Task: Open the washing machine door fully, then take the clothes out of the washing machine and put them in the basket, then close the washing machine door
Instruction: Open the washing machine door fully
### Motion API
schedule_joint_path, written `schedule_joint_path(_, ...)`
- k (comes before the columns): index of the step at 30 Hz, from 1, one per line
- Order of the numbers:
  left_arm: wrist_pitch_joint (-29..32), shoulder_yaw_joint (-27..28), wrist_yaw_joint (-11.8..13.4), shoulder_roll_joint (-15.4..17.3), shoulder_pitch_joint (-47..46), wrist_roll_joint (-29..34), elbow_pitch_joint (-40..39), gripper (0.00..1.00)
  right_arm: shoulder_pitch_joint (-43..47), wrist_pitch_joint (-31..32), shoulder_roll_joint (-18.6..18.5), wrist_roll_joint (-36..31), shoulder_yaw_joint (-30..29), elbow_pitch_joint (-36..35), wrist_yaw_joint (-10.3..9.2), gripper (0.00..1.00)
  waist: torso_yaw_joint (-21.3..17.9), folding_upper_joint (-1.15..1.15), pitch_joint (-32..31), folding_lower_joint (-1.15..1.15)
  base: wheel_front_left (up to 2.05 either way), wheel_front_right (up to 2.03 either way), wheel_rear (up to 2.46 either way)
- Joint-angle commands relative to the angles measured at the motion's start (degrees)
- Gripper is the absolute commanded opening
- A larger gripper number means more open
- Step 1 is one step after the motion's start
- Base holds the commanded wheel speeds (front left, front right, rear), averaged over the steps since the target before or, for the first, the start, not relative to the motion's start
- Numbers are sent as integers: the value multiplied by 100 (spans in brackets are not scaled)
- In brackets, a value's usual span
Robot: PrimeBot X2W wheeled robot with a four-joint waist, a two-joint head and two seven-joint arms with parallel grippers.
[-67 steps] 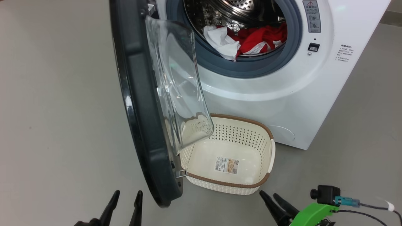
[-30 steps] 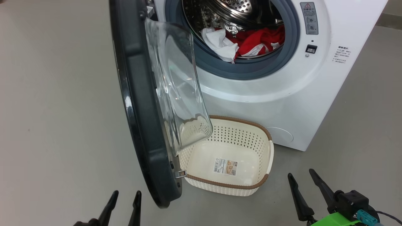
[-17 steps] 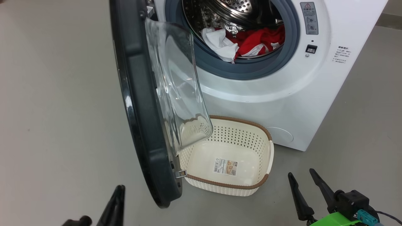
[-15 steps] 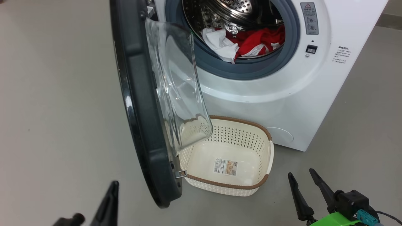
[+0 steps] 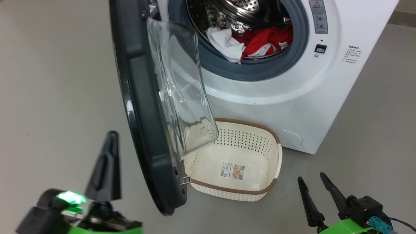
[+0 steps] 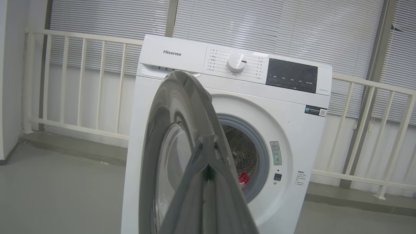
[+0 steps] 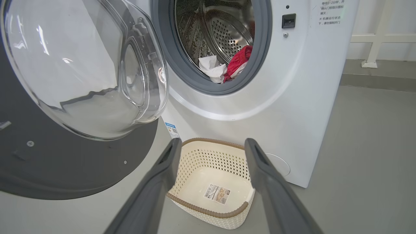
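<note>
Our left gripper sits pinched shut, empty, outside the washing machine door, likely to push it wider; our right gripper hovers, fingers spread, beside the basket, parked below the clothes in the washing machine.

Left pincer closed, right pincer agape

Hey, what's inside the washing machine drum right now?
A white garment and a red garment with white trim lie at the front of the drum. Anything beneath or behind them is covered.
</note>
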Motion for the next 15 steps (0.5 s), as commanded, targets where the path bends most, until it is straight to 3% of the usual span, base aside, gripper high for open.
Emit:
schedule_joint_path(1, -28, 3, -31, 45, -114, 35, -230, 0, -197, -53, -6, 13, 129, -164, 43, 100, -20, 0, 26, 0, 0, 0, 0)
schedule_joint_path(5, -28, -856, -31, 46, -29, 363, -261, 0, -236, -53, -4, 8, 137, -183, 43, 100, -34, 0, 77, 0, 0, 0, 0)
schedule_joint_path(15, -28, -1525, -31, 46, 181, 124, 996, 0, -253, -53, 1, 3, 196, -178, 43, 100, -59, 0, 125, 0, 0, 0, 0)
